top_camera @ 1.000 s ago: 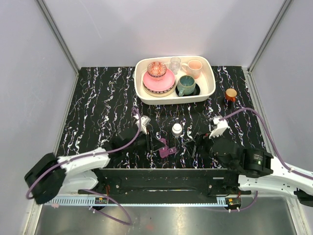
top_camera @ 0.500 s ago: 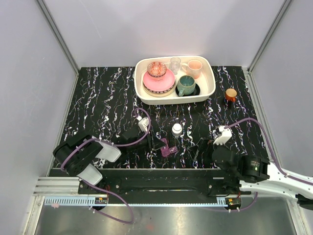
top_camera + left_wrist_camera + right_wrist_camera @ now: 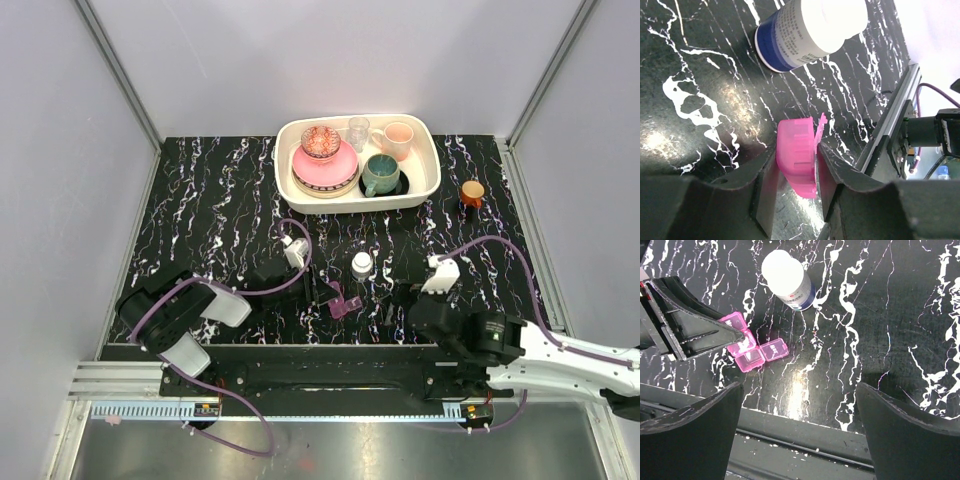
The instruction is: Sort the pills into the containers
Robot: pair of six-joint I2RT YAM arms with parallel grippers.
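Observation:
The magenta pill box (image 3: 342,305) lies on the black marbled table near the front edge. My left gripper (image 3: 325,293) is shut on its left end. In the left wrist view the box (image 3: 796,162) sits clamped between the two fingers (image 3: 765,190). In the right wrist view the box (image 3: 751,360) shows one lid flipped open, with the left gripper's fingers (image 3: 695,335) on it. A white-capped bottle (image 3: 362,264) stands just behind the box. My right gripper (image 3: 799,390) is wide open and empty, hovering right of the box. No pills are visible.
A cream tray (image 3: 430,190) of crockery stands at the back. A small brown jar with an orange lid (image 3: 472,192) stands to its right. The black front rail (image 3: 330,365) runs just below the pill box.
The left arm's elbow came down, then stayed nearly still, while its gripper stayed at the pill box. The right gripper pulled back, then came forward and left toward the box.

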